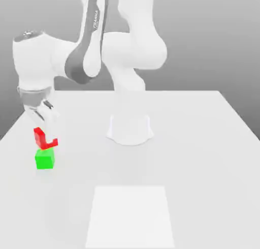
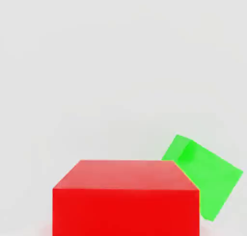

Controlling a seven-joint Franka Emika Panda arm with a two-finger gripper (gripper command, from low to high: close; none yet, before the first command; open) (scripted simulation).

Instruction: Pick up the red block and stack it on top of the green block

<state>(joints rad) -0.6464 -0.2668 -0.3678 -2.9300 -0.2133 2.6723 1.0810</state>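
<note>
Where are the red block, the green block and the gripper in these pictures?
red block [image 2: 125, 201], hand view, on its front face.
green block [image 1: 44, 159], exterior view, on its front face.
gripper [image 1: 44, 116], exterior view, between its fingertips, above the red block.

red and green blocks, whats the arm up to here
A white robot arm is carrying the red block toward the green block. The gripper is shut, and the red block hangs just below it, above the table, so it looks held, though the contact itself is hard to make out. The green block sits on the table near the exterior view's left edge, directly under the red one. The stack is not yet made.
</note>
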